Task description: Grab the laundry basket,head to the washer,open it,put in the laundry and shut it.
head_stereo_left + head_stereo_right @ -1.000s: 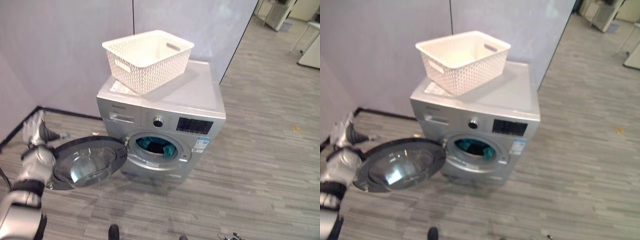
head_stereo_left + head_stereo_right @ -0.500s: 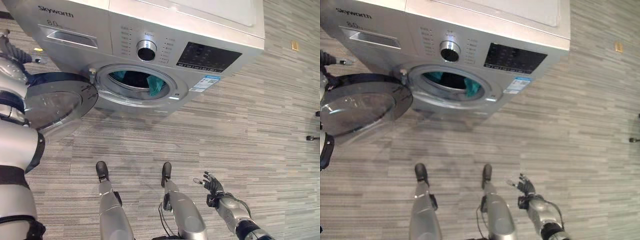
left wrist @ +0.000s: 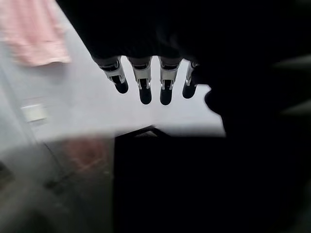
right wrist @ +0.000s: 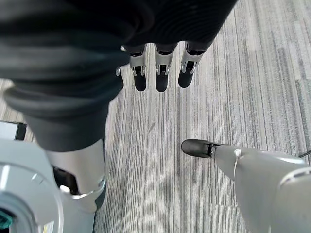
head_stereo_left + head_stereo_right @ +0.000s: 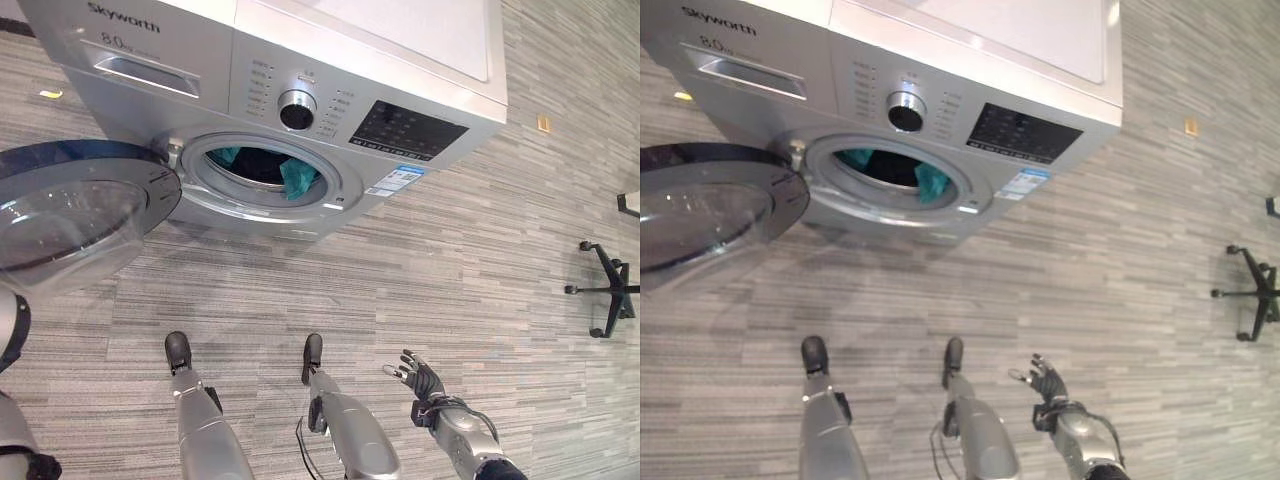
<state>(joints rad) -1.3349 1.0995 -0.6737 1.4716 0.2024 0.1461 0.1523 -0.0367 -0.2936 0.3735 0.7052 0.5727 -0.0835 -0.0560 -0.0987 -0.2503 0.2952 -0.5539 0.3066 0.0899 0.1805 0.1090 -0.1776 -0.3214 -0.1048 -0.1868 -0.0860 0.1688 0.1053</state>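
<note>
A: How far along does this look?

B: Late in the job, I'd judge. The washer (image 5: pixel 300 120) stands at about 12 o'clock in the head views with its door (image 5: pixel 75 215) swung wide open towards 9 o'clock, and teal laundry (image 5: pixel 297 176) lies inside the drum opening (image 5: pixel 890 172). So opening and loading appear done; shutting the door is what remains.

A: Is all the laundry in?

B: One teal fold hangs at the 3 o'clock side of the opening, close to the rim. I can't tell whether it reaches the seal. If it does, it could catch when the door closes, so it may want a push inward first.

A: And the basket?

B: I can't place it from these views, so I won't say where it is or what it holds. The drum is the one container I can read: dark inside, teal cloth near the front.

A: What are the hands doing?

B: The right hand (image 5: pixel 420 381) hangs low at about 5 o'clock, over the wood-look floor (image 5: pixel 480 270), fingers (image 4: pixel 157 73) loosely straight and a little spread, holding nothing. The left hand (image 3: pixel 146 77) shows in its own wrist view with fingers straight in a row, empty, a dark edge past them that is probably the door, though I can't be sure.

A: Next move?

B: Likely the left hand pushing the door round from 9 o'clock until it latches.
</note>
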